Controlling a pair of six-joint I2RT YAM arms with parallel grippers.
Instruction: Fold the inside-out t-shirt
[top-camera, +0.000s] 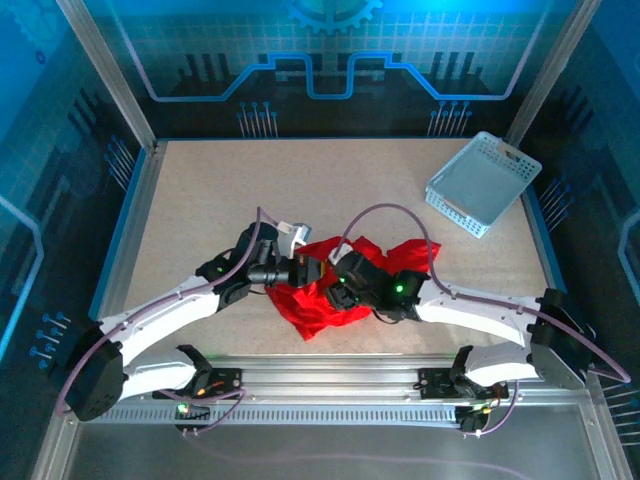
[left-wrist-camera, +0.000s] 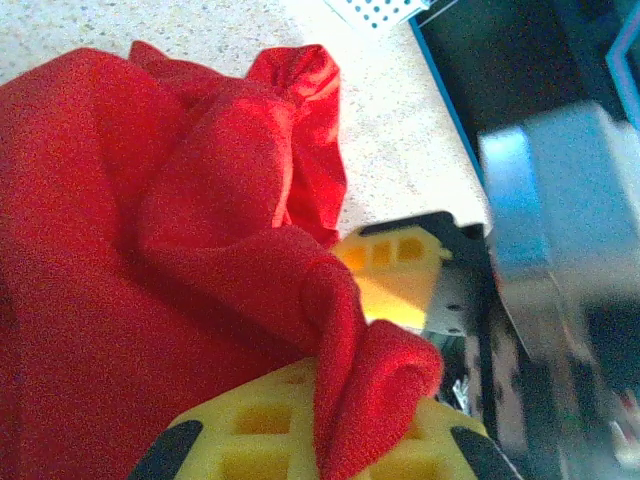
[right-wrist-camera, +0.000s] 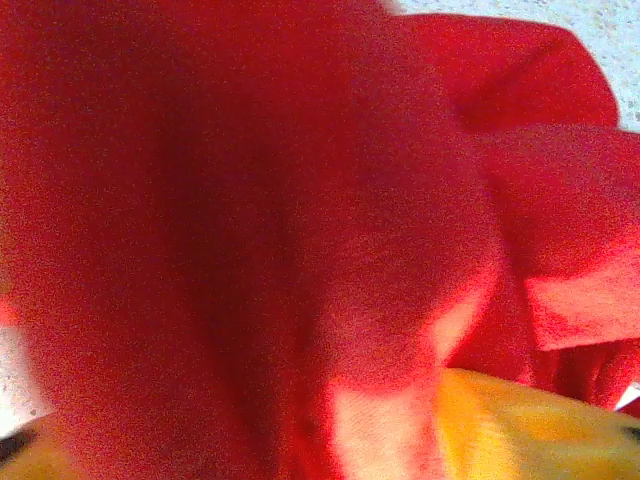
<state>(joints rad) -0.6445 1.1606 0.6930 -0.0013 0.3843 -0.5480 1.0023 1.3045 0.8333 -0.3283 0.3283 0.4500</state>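
Shirt (top-camera: 325, 290) was plain bright red, darker within its folds. Basket (top-camera: 482, 183) was light blue mesh; table (top-camera: 250, 190) was beige with fine speckling. Arms (top-camera: 170, 312) were white with black joints and mauve cables (top-camera: 385, 207); fingers (left-wrist-camera: 250, 430) were yellow, grid-patterned; backdrop (top-camera: 320, 60) was blue with circuit lines.

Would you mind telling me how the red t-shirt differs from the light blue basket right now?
The t-shirt is bright red soft cloth, crumpled in a heap; the basket is light blue mesh with a box shape. The t-shirt lies at the near middle of the table, pinched in the left gripper; the basket sits apart toward its far right corner, untouched. Both rest on the tabletop.
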